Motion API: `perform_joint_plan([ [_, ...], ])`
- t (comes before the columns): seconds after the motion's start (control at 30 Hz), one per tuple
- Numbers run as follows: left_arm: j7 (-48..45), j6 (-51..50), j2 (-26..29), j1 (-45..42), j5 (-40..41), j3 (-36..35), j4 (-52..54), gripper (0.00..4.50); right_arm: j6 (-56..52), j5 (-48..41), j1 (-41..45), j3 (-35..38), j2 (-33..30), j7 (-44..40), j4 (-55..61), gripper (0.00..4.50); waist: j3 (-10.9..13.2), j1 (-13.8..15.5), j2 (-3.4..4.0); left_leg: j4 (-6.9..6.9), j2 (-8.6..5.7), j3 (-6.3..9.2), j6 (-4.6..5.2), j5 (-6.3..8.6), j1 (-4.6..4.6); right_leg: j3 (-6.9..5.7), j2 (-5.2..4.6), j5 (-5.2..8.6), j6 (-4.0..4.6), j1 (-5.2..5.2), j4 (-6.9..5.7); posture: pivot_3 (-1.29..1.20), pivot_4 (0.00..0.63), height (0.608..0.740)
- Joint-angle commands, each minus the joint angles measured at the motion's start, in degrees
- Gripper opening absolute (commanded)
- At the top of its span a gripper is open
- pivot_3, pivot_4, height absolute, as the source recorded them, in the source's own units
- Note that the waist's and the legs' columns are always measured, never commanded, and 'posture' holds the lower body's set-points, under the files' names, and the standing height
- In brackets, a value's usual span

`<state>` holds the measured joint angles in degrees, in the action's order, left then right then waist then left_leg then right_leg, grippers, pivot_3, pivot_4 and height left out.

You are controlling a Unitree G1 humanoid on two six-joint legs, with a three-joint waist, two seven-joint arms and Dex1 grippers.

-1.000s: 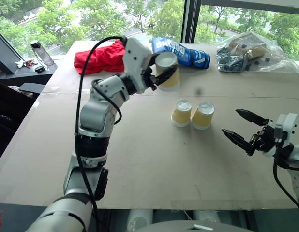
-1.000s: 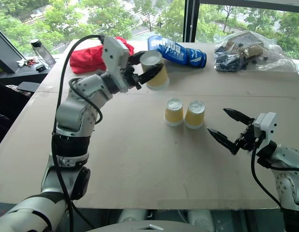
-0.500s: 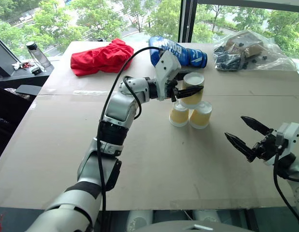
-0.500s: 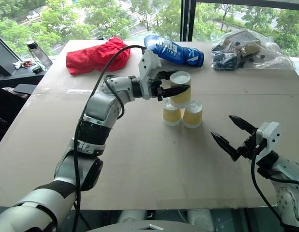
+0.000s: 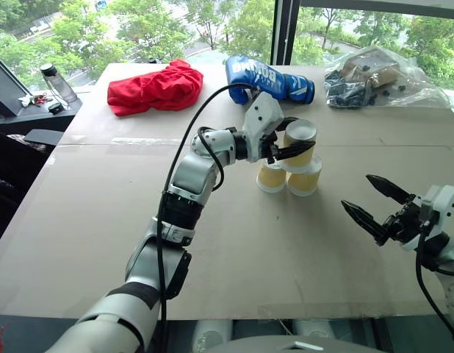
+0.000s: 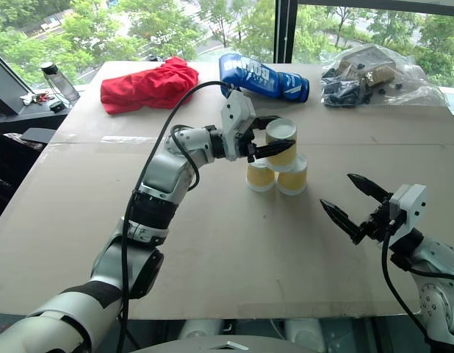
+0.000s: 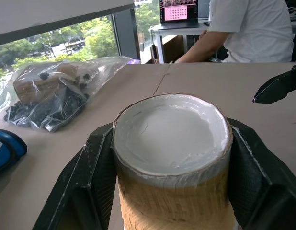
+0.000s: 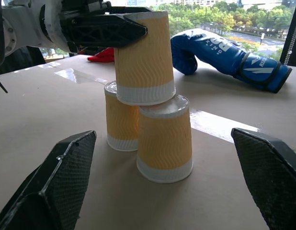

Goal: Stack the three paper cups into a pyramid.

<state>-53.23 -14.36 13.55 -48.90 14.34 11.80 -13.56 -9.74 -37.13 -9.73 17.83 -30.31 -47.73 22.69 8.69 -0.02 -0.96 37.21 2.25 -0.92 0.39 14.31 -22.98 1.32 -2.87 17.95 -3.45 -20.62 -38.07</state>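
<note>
On the tan table (image 5: pixel 234 243), we see two upside-down yellowish ribbed paper cups (image 5: pixel 272 177) (image 5: pixel 303 179) touching side by side. Our left gripper (image 5: pixel 294 141) has its black fingers against a third matching cup (image 5: pixel 299 143) resting atop both. Near right, our right gripper (image 5: pixel 374 206) hangs with fingers wide apart, holding nothing.

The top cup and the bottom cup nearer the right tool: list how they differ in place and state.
The top cup sits raised on the bases of the two cups below; the bottom right cup stands on the table. The left tool has its fingers on either side of the top cup; the bottom right cup stands free of either tool. Both are upside down, tan and ribbed with white rims.
</note>
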Motion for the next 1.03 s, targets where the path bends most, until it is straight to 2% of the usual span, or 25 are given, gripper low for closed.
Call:
perform_joint_plan([
  [0.03, 1.5, -0.5, -0.9, 0.3, 1.5, -2.1, 3.0, 4.44, 0.2, -1.6, 0.4, 0.8, -0.6, -0.9, 1.6, 4.5, 0.0, 0.1, 0.0, 0.0, 0.0, 0.0, 0.0, 0.0, 0.0, 0.0, 0.0, 0.0, 0.0, 0.0, 0.0, 0.0, 0.15, 0.74],
  [0.23, -0.2, -4.6, -1.3, 1.9, 11.5, -7.8, 12.1, 4.44, 0.1, -2.8, -0.2, 1.3, -0.7, -1.9, 1.7, 4.5, 0.0, 0.1, 0.0, 0.0, 0.01, 0.05, 0.0, 0.0, -0.01, 0.02, -0.01, 0.0, 0.0, 0.0, 0.01, 0.0, 0.15, 0.74],
  [0.37, 0.4, -9.3, 2.5, 2.6, 17.1, -12.4, 19.5, 4.44, 0.2, -2.5, -0.8, 1.1, -0.7, -2.2, 1.8, 4.5, 0.0, 0.0, 0.02, 0.0, 0.04, 0.1, -0.01, -0.01, 0.02, 0.02, 0.0, 0.0, 0.0, 0.0, -0.03, 0.0, 0.15, 0.74],
  [0.5, 5.5, -16.9, 6.0, 7.2, 23.0, -18.5, 24.1, 4.44, 1.5, -1.9, -2.1, 0.6, 0.0, -3.4, 0.7, 4.5, -0.1, -0.3, 0.1, 0.0, 0.05, 0.09, 0.0, 0.0, 0.11, 0.05, -0.01, 0.0, 0.0, 0.05, -0.07, 0.0, 0.15, 0.74],
  [0.63, 5.0, -16.5, 16.5, 28.1, 16.2, -20.1, 28.8, 4.44, 7.6, 1.0, -4.2, 0.8, 1.3, -7.5, -5.8, 4.5, -0.2, -1.3, 0.22, -0.11, 0.07, -0.02, -0.01, 0.0, 0.25, 0.19, 0.0, 0.0, 0.0, 0.07, -0.04, 0.0, 0.15, 0.74],
  [0.67, 5.4, -16.8, 17.6, 31.1, 16.5, -20.4, 30.0, 4.44, 8.2, 1.2, -4.5, 0.9, 1.3, -7.9, -6.4, 4.5, -0.1, -1.3, 0.18, -0.18, 0.09, -0.08, -0.01, 0.0, 0.31, 0.28, 0.0, 0.0, 0.0, 0.07, -0.04, 0.0, 0.15, 0.74],
  [0.8, 7.4, -13.7, 19.5, 52.4, 13.1, -22.1, 37.2, 4.44, 11.1, 4.9, -5.1, -0.1, -0.3, -11.4, -13.1, 4.5, -0.1, -0.6, 0.06, -0.09, 0.29, -0.01, 0.03, 0.03, 0.18, 0.16, -0.12, 0.0, 0.01, 0.02, -0.05, 0.0, 0.15, 0.74],
  [0.93, 9.9, -10.4, 18.4, 60.2, 9.7, -20.4, 38.8, 4.44, 12.9, 6.3, -3.6, -1.1, -1.1, -13.1, -16.3, 4.5, -0.1, 0.3, 0.06, -0.08, 0.1, 0.02, 0.24, 0.15, 0.26, 0.13, -0.35, -0.01, 0.05, 0.19, 0.02, 0.0, 0.15, 0.74],
  [1.03, 11.5, -7.4, 17.3, 62.3, 7.5, -19.5, 38.3, 4.44, 12.0, 6.0, -1.8, -1.6, -1.1, -13.3, -16.8, 4.5, -0.1, 0.4, 0.17, -0.03, 0.12, 0.01, 0.25, 0.14, 0.49, 0.15, -0.31, -0.06, 0.15, 0.38, 0.01, 0.0, 0.15, 0.74],
])
